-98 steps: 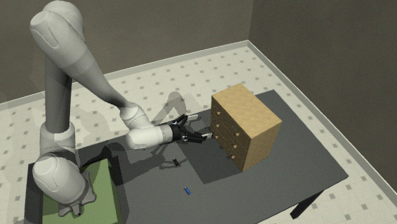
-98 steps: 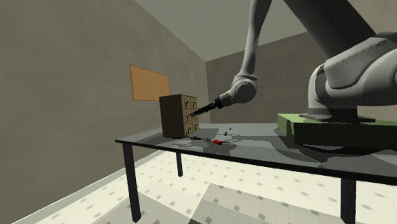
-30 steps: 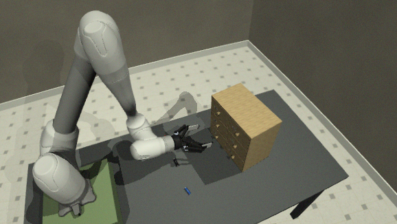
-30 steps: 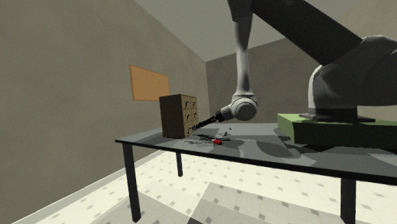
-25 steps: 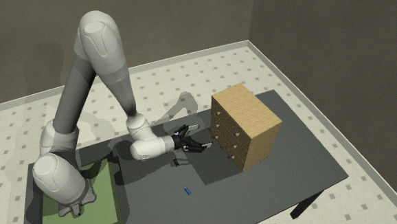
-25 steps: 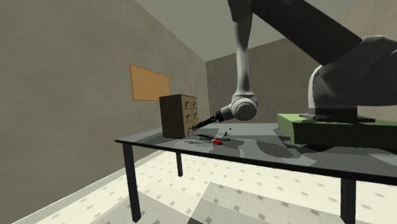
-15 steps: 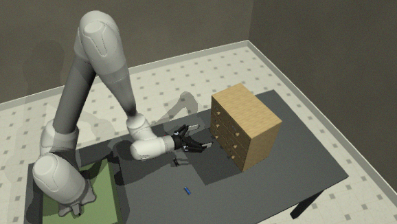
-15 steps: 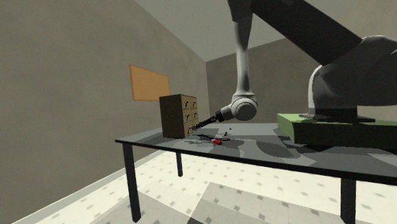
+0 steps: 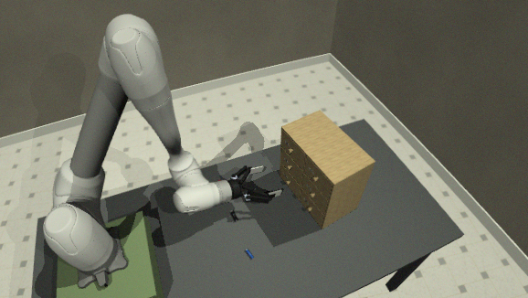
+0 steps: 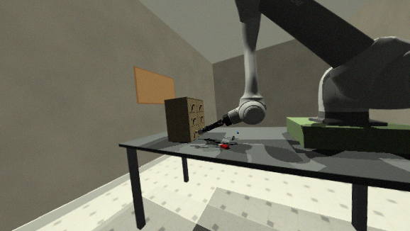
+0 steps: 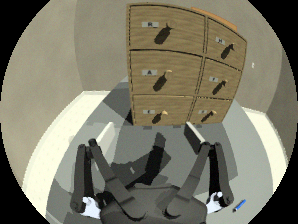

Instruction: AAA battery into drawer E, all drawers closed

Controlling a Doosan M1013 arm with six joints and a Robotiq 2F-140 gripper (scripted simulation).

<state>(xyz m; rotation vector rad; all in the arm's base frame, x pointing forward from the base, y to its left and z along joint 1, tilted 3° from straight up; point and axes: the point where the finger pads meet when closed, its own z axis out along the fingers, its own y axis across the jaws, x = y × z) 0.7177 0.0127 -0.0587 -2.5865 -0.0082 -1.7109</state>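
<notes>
Lying nearest in the overhead view, low and left of the chest, the small blue cylinder (image 9: 248, 253) (image 10: 237, 132) (image 11: 240, 205), which I take for the AAA battery, rests on the table (image 9: 205, 256) (image 10: 276, 132) (image 11: 255, 185), well apart from the claw. Farther in is a small dark object (image 9: 234, 216) (image 10: 233, 137), to be left alone, as is the red piece (image 10: 224, 146) on the far side.

Beyond the dark object, the gripper (image 9: 269, 181) (image 10: 201, 132) (image 11: 149, 129) reaches right with its fingers wide apart and nothing between them, held low and tilted down, presumably so they can straddle a bottom knob.

Farther right stands the chest (image 9: 329, 146) (image 10: 177, 120) (image 11: 167, 62), upright, its drawers looking shut. The bottom far-side drawer, seemingly marked E (image 9: 284, 177) (image 10: 195, 134) (image 11: 175, 107), faces the fingers. Opening it first would suit; a short, level pull should keep the tray from drooping.

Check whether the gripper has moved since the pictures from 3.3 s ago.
Yes. In the exterior view, the gripper has come down against the chest, from about its middle row of drawers to its bottom row.
</notes>
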